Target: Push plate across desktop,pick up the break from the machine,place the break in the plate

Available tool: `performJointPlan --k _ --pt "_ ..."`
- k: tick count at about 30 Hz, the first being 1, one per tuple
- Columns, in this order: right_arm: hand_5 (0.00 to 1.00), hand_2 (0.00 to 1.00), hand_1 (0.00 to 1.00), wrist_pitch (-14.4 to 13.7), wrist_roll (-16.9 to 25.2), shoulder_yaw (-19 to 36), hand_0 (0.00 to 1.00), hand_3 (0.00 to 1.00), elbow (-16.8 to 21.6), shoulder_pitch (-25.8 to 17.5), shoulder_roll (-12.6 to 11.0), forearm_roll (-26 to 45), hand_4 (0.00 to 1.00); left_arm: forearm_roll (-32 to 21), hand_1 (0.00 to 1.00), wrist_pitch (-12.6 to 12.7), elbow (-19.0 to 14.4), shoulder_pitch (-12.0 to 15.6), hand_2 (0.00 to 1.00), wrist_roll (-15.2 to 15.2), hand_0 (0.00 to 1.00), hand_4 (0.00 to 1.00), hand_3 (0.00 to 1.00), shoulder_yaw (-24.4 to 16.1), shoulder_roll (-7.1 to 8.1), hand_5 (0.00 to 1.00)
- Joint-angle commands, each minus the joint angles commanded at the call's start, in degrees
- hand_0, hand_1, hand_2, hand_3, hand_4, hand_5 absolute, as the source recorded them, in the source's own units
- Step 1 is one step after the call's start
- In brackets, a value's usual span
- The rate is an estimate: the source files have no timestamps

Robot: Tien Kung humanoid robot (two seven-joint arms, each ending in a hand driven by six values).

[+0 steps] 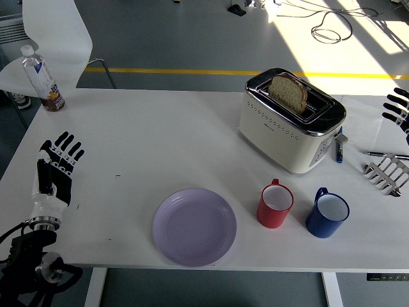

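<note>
A lilac plate (193,226) lies near the table's front edge, left of the mugs. A cream toaster (291,121) stands at the back right with a slice of bread (288,92) sticking up from its slot. My left hand (54,166) is open and empty at the table's left edge, far left of the plate. My right hand (397,107) is open at the picture's right edge, beyond the toaster, with only its fingers showing.
A red mug (275,205) and a blue mug (327,213) stand right of the plate. A metal toast rack (386,175) and pens (339,147) lie right of the toaster. A bottle (41,79) stands at the far left corner.
</note>
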Motion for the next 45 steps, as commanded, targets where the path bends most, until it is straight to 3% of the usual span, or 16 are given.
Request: performJointPlan --k 5,6,11,12,17,18,23,24,25,35,45 --pt "0.391 0.851 0.811 -2.7 -1.5 -8.1 0.844 0.848 -2.2 8.5 -4.5 -11.6 0.717 0.2 0.818 0.1 -0.7 0.6 0.857 0.2 0.809 0.513 0.779 -3.2 0.00 0.998" --pt "0.272 0.912 0.848 -3.1 -2.5 -10.5 0.873 0.921 -3.3 11.0 -5.3 -14.2 0.803 0.2 0.815 0.1 -0.8 0.7 0.856 0.2 0.816 0.514 0.778 -3.6 0.00 0.998" --pt "0.272 0.912 0.848 -2.8 -5.0 -19.5 0.873 0.921 -8.1 21.2 -5.5 -26.1 0.803 0.3 0.815 0.1 -0.7 1.0 0.856 0.4 0.816 0.514 0.778 -3.6 0.00 0.998" --pt "0.244 0.848 0.832 -2.5 -5.5 -21.0 0.873 0.917 -9.4 23.0 -5.0 -28.2 0.835 0.3 0.814 0.1 -0.6 1.1 0.855 0.4 0.818 0.515 0.777 -3.6 0.00 0.998" --pt "0.244 0.848 0.832 -0.6 -7.1 -28.3 0.873 0.917 -17.2 32.6 -1.5 -34.6 0.835 0.3 0.814 0.2 -0.5 1.5 0.855 0.4 0.818 0.515 0.777 -3.4 0.00 0.998" --pt "0.240 0.781 0.793 -0.4 -7.3 -29.1 0.828 0.894 -18.4 33.7 -0.9 -35.0 0.835 0.3 0.814 0.2 -0.5 1.5 0.855 0.4 0.818 0.514 0.776 -3.4 0.00 0.998" --pt "0.240 0.781 0.793 0.1 -8.0 -32.6 0.828 0.894 -26.1 39.4 3.3 -38.1 0.835 0.3 0.814 0.3 -0.4 1.3 0.855 0.4 0.818 0.514 0.776 -3.5 0.00 0.998" --pt "0.232 0.708 0.730 0.5 -8.2 -33.4 0.782 0.839 -27.8 40.6 4.2 -38.4 0.840 0.3 0.812 0.3 -0.3 1.2 0.855 0.4 0.819 0.515 0.776 -3.4 0.00 0.998" --pt "0.232 0.708 0.730 0.9 -8.3 -34.0 0.782 0.839 -29.4 41.5 4.8 -38.4 0.840 0.3 0.812 0.3 -0.3 1.1 0.855 0.4 0.819 0.515 0.776 -3.3 0.00 0.998" --pt "0.246 0.663 0.691 3.5 -9.6 -39.2 0.758 0.808 -42.6 48.0 11.2 -40.4 0.854 0.2 0.812 0.4 -0.2 0.5 0.855 0.4 0.819 0.513 0.776 -3.3 0.00 0.998" --pt "0.285 0.646 0.678 4.4 -11.1 -41.3 0.742 0.783 -49.1 50.2 15.4 -40.4 0.856 0.3 0.807 0.7 -0.1 0.6 0.855 0.3 0.818 0.509 0.775 -3.4 0.00 0.998"
